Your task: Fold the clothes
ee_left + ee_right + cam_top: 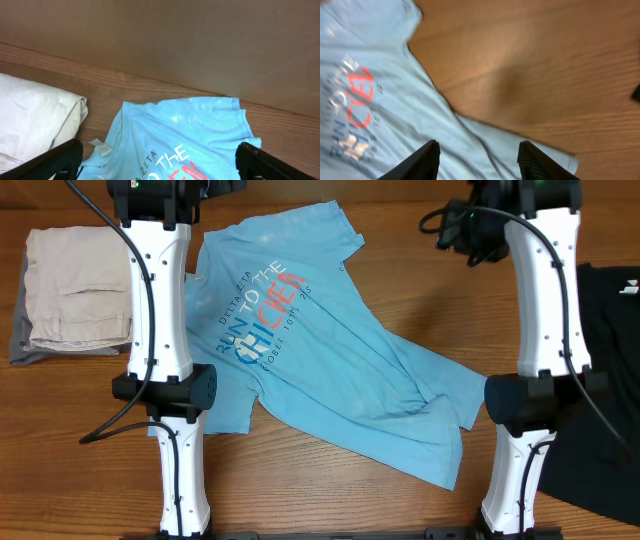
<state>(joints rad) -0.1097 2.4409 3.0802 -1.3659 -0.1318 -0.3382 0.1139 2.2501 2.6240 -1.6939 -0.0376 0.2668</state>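
T-shirt (330,360) lay unfolded, print up, mid-worktop (420,280) | print read "DELTA ZETA", "RUN TO THE CHICKEN" | left pincer (160,165) wide open, empty, over shirt edge | right pincer (479,150) part open, empty, above bare worktop beside shirt

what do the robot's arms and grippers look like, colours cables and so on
Both the left arm and the right arm are built of white tubular links joined by black joint housings. A thin black cable runs along each arm, looping loose near the joints. The left gripper and the right gripper have plain black fingers with angled tips. No markings are readable on them.
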